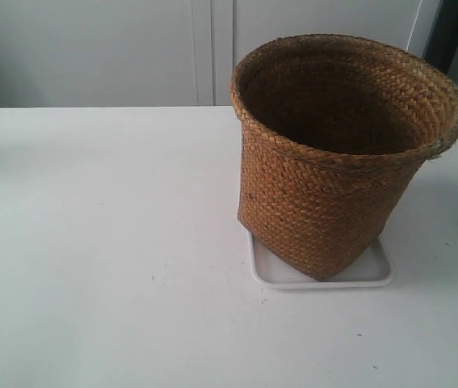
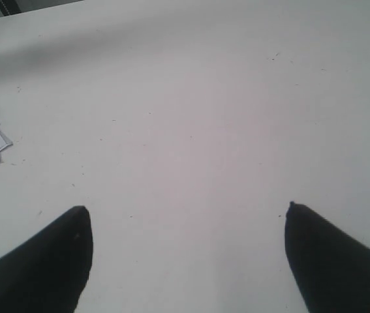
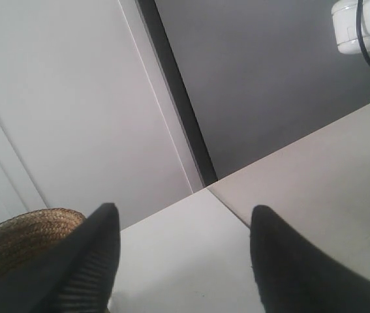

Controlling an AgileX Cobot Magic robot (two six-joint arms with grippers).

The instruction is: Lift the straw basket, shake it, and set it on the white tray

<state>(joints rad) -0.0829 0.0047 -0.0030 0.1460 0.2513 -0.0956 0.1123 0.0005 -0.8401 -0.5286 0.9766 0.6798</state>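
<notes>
Straw basket (image 1: 325, 194) (upright) — on white tray (image 1: 376, 272).

white table (image 1: 91, 242) before pale panelled wall (image 1: 91, 48).

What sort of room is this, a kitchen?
Probably a lab or test room: a white table, plain pale wall panels, and a brown woven straw basket on a shallow white rectangular tray.

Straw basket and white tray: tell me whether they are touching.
Touching. The exterior view shows the straw basket resting base-down in the white tray, with no gap between them.
</notes>
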